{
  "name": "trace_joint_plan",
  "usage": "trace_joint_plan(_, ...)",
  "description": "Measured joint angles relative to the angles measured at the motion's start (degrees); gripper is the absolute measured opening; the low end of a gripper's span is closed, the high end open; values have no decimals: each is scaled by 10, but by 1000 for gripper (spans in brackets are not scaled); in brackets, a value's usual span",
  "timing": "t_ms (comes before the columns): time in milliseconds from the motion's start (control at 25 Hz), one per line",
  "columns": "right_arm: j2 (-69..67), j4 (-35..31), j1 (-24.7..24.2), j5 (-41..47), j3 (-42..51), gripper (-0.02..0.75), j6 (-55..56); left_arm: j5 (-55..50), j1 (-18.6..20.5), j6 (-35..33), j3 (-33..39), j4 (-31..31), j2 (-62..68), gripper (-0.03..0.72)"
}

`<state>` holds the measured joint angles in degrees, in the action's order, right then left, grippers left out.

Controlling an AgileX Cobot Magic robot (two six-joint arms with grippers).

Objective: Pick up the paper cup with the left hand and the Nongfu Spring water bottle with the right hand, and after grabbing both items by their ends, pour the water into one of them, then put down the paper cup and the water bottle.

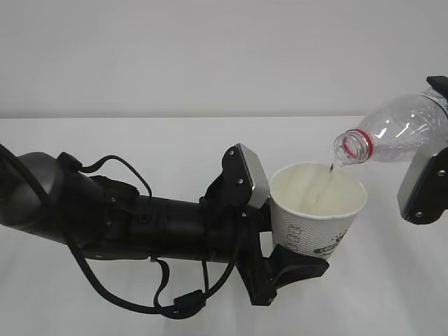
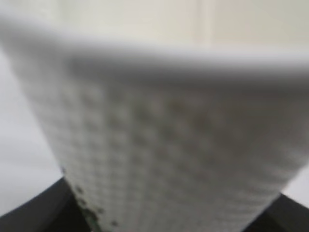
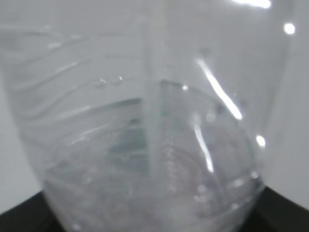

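Mid-pour: my left gripper [image 1: 280,231] clamps the paper cup [image 1: 315,217], right gripper [image 1: 435,150] clamps the tilted Nongfu Spring water bottle [image 1: 399,129] (water [image 1: 329,183] streaming in), next I level the bottle.

Left end effector [image 1: 283,231] and right end effector [image 1: 428,178], both clamped, raised.

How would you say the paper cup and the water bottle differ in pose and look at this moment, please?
The paper cup stands nearly upright with its mouth up, while the water bottle is tipped with its mouth down over the cup. The cup is opaque white with printed marks; the bottle is clear ribbed plastic with a red neck ring. The cup is receiving water, which the bottle is letting out. Both are held off the table, the cup in the left claw, the bottle in the right claw.
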<state>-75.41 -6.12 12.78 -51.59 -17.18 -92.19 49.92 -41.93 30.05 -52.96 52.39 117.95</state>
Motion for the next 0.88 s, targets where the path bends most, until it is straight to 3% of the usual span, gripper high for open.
trace_joint_plan(880, 0, 0, 0, -3, 0, 494, -1, 8, 0, 0, 0, 0, 0, 516)
